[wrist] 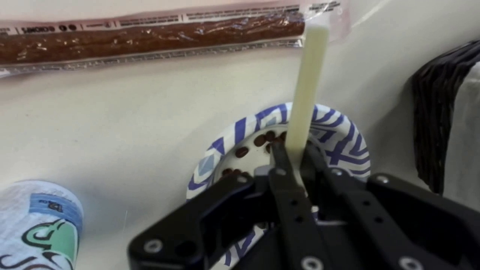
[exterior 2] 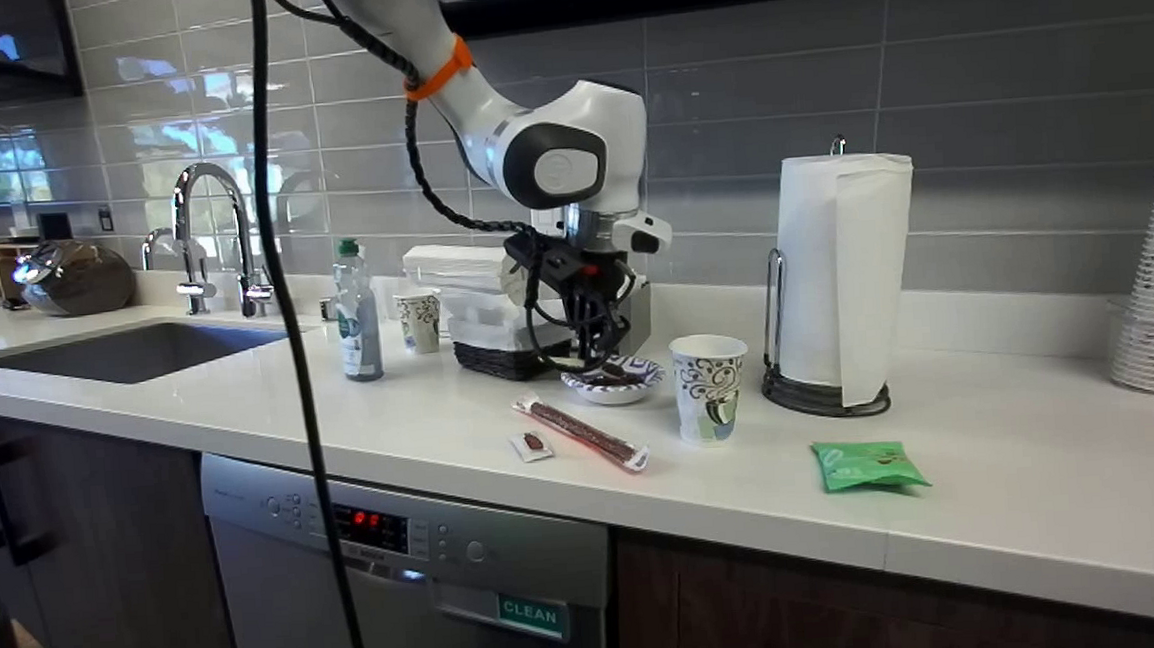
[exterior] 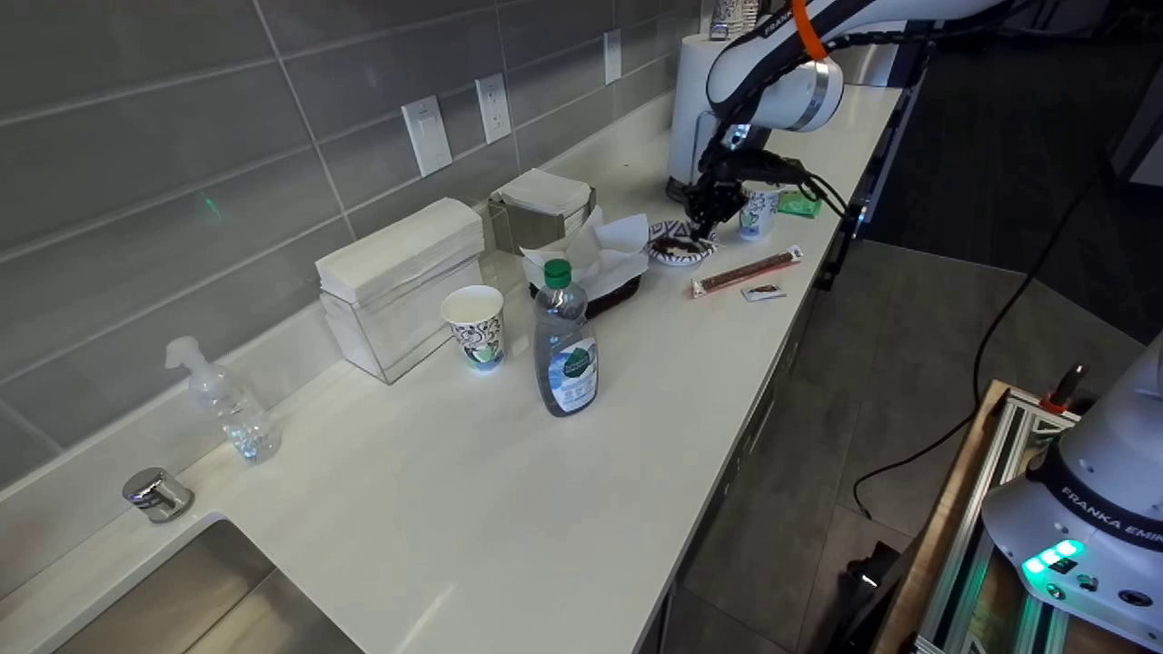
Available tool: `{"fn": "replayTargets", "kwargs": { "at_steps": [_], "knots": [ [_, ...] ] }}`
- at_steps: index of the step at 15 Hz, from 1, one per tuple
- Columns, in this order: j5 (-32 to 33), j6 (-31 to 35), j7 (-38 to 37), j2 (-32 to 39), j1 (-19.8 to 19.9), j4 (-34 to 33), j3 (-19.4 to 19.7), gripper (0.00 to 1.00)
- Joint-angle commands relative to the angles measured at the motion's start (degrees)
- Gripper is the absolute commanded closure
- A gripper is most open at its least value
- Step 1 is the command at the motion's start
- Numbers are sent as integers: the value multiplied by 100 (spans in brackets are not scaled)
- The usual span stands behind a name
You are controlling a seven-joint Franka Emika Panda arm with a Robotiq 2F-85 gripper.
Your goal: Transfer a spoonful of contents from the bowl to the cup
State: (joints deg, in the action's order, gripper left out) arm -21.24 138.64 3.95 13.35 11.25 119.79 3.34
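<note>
The arm (exterior 2: 505,128) bends down to a low wrist (exterior 2: 613,228); the gripper (wrist: 294,152) points downward, fingers (wrist: 283,187) pinched close together.

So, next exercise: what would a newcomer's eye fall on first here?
The white robot arm with its orange band, stretched over the counter, probably draws the eye first. Its black gripper, shut on a pale handle over a patterned bowl of brown beans, likely comes next, then the green packet in front of the paper towel roll.
</note>
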Motion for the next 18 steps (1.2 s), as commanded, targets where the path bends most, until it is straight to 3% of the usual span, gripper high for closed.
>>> {"fn": "replayTargets", "kwargs": {
  "at_steps": [1, 6, 18],
  "knots": [
    [455, 618, -620, -140, -303, 373, 117, 96],
    [1454, 1519, -1674, -132, -659, 646, 325, 96],
    [3539, 1861, -3802, -253, -1368, 828, 1035, 96]
  ]
}}
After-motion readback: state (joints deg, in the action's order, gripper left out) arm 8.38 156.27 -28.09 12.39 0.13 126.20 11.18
